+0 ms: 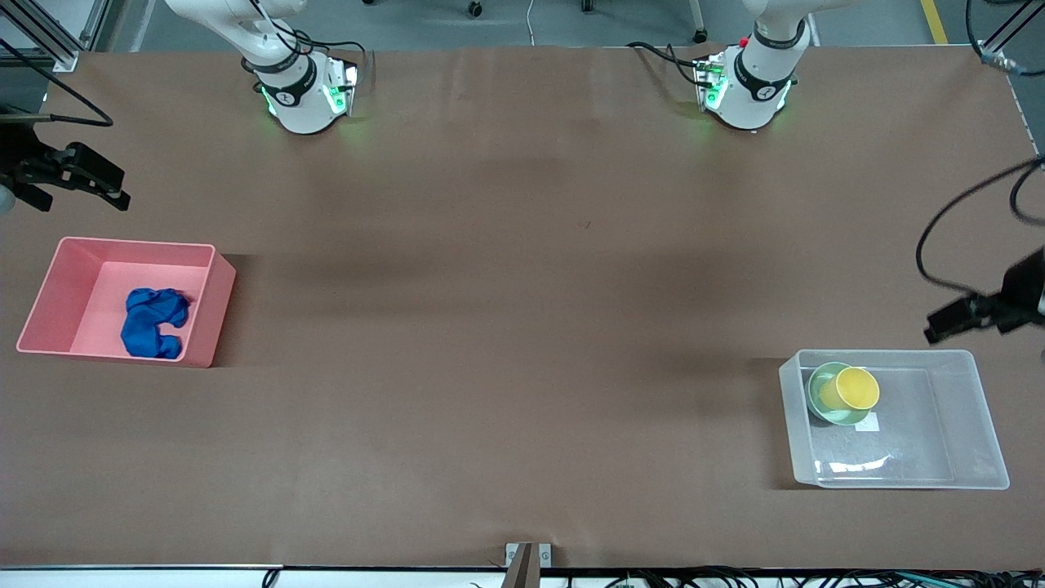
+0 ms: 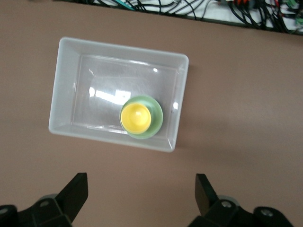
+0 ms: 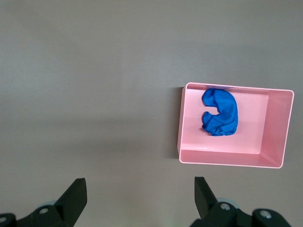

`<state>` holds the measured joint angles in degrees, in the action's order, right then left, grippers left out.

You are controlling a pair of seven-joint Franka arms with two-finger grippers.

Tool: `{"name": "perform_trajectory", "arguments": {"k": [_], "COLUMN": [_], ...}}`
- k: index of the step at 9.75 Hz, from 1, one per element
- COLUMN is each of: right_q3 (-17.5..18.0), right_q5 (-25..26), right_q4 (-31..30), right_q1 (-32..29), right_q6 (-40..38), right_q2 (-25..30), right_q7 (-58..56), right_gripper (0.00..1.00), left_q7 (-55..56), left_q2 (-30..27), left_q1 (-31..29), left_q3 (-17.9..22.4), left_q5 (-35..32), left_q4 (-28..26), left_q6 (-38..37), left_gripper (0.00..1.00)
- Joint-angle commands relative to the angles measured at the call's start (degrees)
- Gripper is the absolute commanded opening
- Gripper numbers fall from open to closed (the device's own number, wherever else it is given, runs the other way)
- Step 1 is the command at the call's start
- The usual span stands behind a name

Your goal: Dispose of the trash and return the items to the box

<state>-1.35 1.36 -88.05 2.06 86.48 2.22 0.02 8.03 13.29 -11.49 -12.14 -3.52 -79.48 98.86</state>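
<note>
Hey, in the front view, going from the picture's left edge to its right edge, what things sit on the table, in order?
Pink bin holding the blue cloth → clear box holding the green bowl with the yellow cup in it.

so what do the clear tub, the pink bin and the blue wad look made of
Clear tub: likely glossy see-through plastic; the table shows through and glare streaks its floor.
Pink bin: probably matte opaque plastic, with stiff, even walls.
Blue wad: seemingly soft cloth, creased in irregular folds.
</note>
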Motion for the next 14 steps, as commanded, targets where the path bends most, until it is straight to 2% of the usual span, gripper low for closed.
{"name": "perform_trajectory", "arguments": {"k": [1, 3, 4, 6, 7, 9, 14], "right_q3": [0.21, 0.21, 0.21, 0.21, 0.21, 0.21, 0.12], "right_q5": [0.40, 0.31, 0.22, 0.22, 0.22, 0.22, 0.22], "right_q4": [0.16, 0.16, 0.16, 0.16, 0.16, 0.16, 0.16], "right_q1": [-0.12, -0.12, -0.12, -0.12, -0.12, -0.12, -0.21], "right_q6": [-0.35, -0.35, -0.26, -0.26, -0.26, -0.17, -0.26], "right_q2": [0.15, 0.15, 0.15, 0.15, 0.06, 0.06, 0.06], "right_q7": [0.59, 0.59, 0.59, 0.59, 0.59, 0.59, 0.59], "right_gripper": [1.00, 1.00, 1.00, 1.00, 1.00, 1.00, 1.00], "left_q7": [-1.96, -2.05, -2.05, -2.32, -2.32, -2.32, -2.32], "left_q2": [-4.92, -8.52, -10.80, -14.76, -16.17, -18.11, -17.95], "left_q1": [-0.46, 1.28, 3.56, 11.36, 12.36, 12.11, 11.93], "left_q3": [-1.91, -2.54, -0.89, 6.38, 7.29, 7.21, 7.04], "left_q5": [1.50, 2.02, 2.72, 2.73, 2.73, 2.64, 2.38], "left_q4": [-3.31, -4.35, -6.80, -11.99, -13.84, -14.91, -14.21], "left_q6": [-5.75, -9.37, -9.39, -9.30, -8.78, -8.95, -11.14], "left_gripper": [1.00, 1.00, 1.00, 1.00, 1.00, 1.00, 1.00]}}
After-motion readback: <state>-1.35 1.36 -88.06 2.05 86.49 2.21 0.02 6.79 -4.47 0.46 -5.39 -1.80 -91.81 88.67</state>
